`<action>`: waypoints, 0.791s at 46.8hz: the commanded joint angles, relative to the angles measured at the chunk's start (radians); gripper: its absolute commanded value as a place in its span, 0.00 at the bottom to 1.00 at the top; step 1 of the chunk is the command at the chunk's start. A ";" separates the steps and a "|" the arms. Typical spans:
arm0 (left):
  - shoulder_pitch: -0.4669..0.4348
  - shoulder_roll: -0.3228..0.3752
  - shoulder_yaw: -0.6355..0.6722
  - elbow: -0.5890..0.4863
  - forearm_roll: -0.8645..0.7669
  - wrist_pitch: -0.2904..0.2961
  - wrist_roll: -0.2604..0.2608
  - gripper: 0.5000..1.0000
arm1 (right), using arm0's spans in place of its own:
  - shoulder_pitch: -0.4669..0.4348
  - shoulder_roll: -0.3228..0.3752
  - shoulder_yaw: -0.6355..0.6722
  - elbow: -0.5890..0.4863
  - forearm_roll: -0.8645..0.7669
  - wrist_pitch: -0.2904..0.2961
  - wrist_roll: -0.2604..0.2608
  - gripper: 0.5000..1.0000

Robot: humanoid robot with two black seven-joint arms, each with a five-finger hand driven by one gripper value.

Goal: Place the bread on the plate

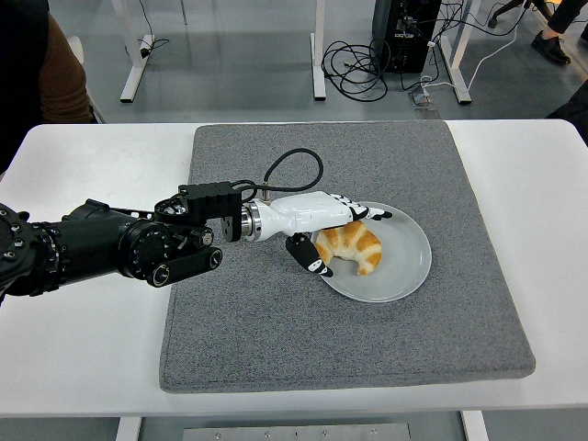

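A golden croissant lies on the round grey plate, on the plate's left half. The plate stands on the grey mat, right of its middle. My left hand is white with black fingertips. It reaches in from the left over the plate's left rim. Its fingers are spread above and beside the croissant, the thumb down at the plate's near-left rim. The hand holds nothing. The right arm is out of view.
The grey mat covers the middle of the white table. A person's dark sleeve shows at the top left. Table legs and cables stand on the floor behind.
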 commanded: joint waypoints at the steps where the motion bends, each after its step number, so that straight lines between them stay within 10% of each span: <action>1: -0.004 0.000 -0.007 -0.005 0.000 0.000 0.000 0.92 | 0.000 0.000 0.000 0.000 0.000 -0.001 -0.001 1.00; 37: -0.031 0.009 -0.195 -0.162 -0.136 0.000 -0.002 0.93 | 0.000 0.000 0.000 0.000 0.000 -0.001 0.001 1.00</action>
